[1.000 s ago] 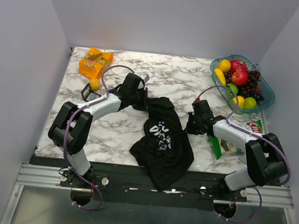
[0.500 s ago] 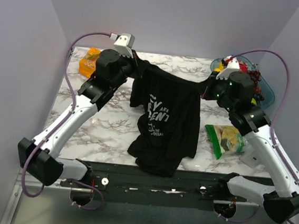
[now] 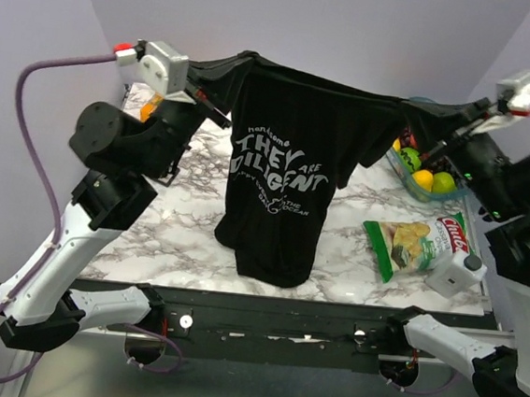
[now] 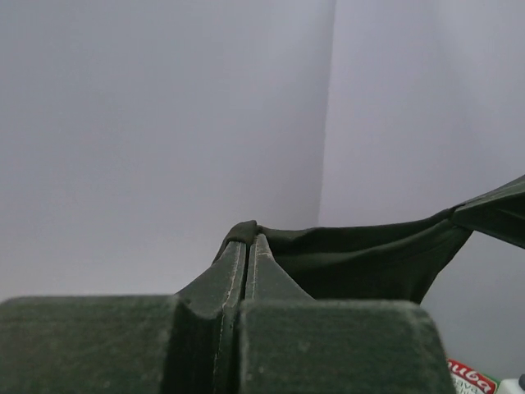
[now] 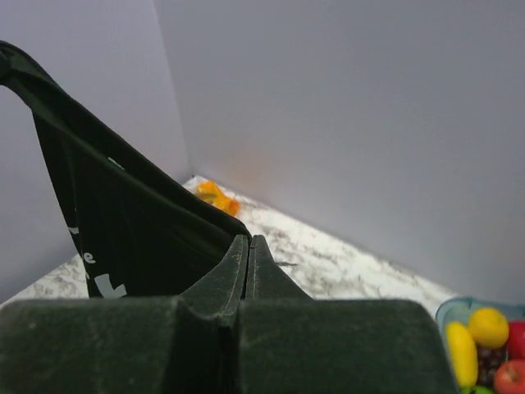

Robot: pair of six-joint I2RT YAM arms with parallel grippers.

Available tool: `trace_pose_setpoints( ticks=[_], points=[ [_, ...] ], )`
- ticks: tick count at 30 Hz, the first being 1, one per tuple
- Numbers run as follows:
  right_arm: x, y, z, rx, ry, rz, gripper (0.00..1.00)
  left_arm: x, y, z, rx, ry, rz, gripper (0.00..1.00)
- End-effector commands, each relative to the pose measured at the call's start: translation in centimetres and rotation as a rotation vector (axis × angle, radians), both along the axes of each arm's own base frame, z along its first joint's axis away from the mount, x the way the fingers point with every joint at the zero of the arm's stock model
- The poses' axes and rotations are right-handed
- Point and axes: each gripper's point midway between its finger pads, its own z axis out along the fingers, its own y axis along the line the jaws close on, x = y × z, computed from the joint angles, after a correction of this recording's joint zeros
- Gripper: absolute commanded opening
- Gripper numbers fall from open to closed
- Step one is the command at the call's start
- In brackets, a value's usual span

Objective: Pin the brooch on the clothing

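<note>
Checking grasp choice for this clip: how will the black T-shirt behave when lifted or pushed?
Probably floppy: the T-shirt hangs in loose folds, its top edge sagging between the left gripper and right gripper. Likely light, since two shut fingertip pinches carry it. Pushed, it would likely bunch, not slide.

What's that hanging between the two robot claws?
A black T-shirt, stretched in the air from the left gripper to the right gripper, both shut on it; the top view shows it.

The black T-shirt [image 3: 276,228] hangs in the upper middle of the frame, stretched wide along its shoulders. Its white "THEY ARE DILIGENT" print faces forward, and the hem narrows toward lower centre.
</note>
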Motion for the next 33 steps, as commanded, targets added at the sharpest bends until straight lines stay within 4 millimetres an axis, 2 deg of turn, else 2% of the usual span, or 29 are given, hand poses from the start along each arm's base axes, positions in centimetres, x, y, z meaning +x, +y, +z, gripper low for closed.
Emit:
trace_pose_setpoints(
  ticks=[1,2,5,6,11,13,15,17,18,19,20,21,22,23,24,25,26,27,28,29,30,31,32,33],
  points=[
    [-4.9,-1.1,5.1,-0.032,-0.207,0.067,0.01,-4.6,4.1,6.3,-0.061,-0.202,0.066,0.00],
    [-6.3,-1.5,6.3,-0.021,-0.253,0.079,0.01,-5.2,4.4,6.8,-0.071,-0.218,0.062,0.00],
    [-8.3,-2.1,8.0,-0.002,-0.316,0.096,0.01,-7.4,5.9,8.8,-0.101,-0.269,0.041,0.00],
    [-9.5,-2.5,9.0,0.008,-0.349,0.104,0.01,-8.0,6.1,9.3,-0.103,-0.282,0.032,0.00],
    [-12.1,-3.0,10.7,0.036,-0.401,0.143,0.01,-11.0,7.5,11.8,-0.144,-0.343,-0.032,0.00],
    [-12.6,-3.0,11.2,0.046,-0.407,0.154,0.01,-11.9,7.3,12.2,-0.152,-0.354,-0.076,0.00],
    [-12.0,-3.3,11.4,0.070,-0.392,0.126,0.01,-11.8,7.2,12.2,-0.157,-0.345,-0.079,0.00],
    [-9.3,-3.7,10.9,0.088,-0.352,0.042,0.01,-9.9,6.5,11.5,-0.138,-0.314,-0.037,0.00],
    [-7.8,-3.9,10.5,0.098,-0.325,-0.003,0.01,-7.9,6.4,10.5,-0.121,-0.255,0.029,0.00],
    [-6.2,-4.1,10.0,0.104,-0.300,-0.055,0.01,-5.1,5.0,8.9,-0.052,-0.207,0.090,0.00],
    [-2.6,-4.1,8.3,0.079,-0.235,-0.144,0.01,-3.2,4.6,7.8,-0.017,-0.166,0.154,0.00],
    [-0.6,-4.4,7.4,0.065,-0.200,-0.204,0.01,-0.9,4.8,6.4,0.009,-0.107,0.244,0.00],
    [1.2,-4.3,6.4,0.043,-0.168,-0.240,0.01,2.9,3.7,3.9,0.095,-0.042,0.308,0.00],
    [3.3,-3.9,5.0,0.014,-0.130,-0.270,0.01,4.9,3.3,2.5,0.120,0.002,0.327,0.00],
    [7.0,-3.5,2.7,-0.029,-0.066,-0.298,0.01,6.9,3.3,1.1,0.134,0.052,0.342,0.00],
    [9.2,-3.2,1.1,-0.047,-0.023,-0.308,0.01,11.2,4.0,-1.8,0.181,0.129,0.393,0.00],
    [11.1,-2.6,-0.4,-0.042,0.028,-0.284,0.01,13.4,4.3,-3.6,0.197,0.177,0.419,0.00],
    [15.5,-3.4,-3.8,-0.062,0.115,-0.320,0.01,15.5,4.9,-5.4,0.226,0.221,0.459,0.00],
    [17.4,-3.1,-5.3,-0.071,0.148,-0.309,0.01,19.2,4.4,-9.3,0.301,0.313,0.482,0.00],
    [19.4,-3.4,-6.8,-0.082,0.177,-0.334,0.01,21.7,5.7,-11.3,0.336,0.362,0.519,0.00],
    [23.7,-3.1,-10.9,-0.118,0.258,-0.352,0.01,23.6,5.7,-13.5,0.376,0.411,0.525,0.00],
    [25.7,-3.4,-12.6,-0.133,0.288,-0.388,0.01,26.9,4.9,-18.0,0.445,0.504,0.525,0.03],
    [27.9,-3.4,-15.0,-0.148,0.334,-0.405,0.01,28.7,5.2,-20.3,0.474,0.549,0.526,0.17],
    [29.8,-3.7,-17.2,-0.163,0.371,-0.423,0.08,30.1,4.8,-22.6,0.497,0.598,0.521,0.61]
  ],
)
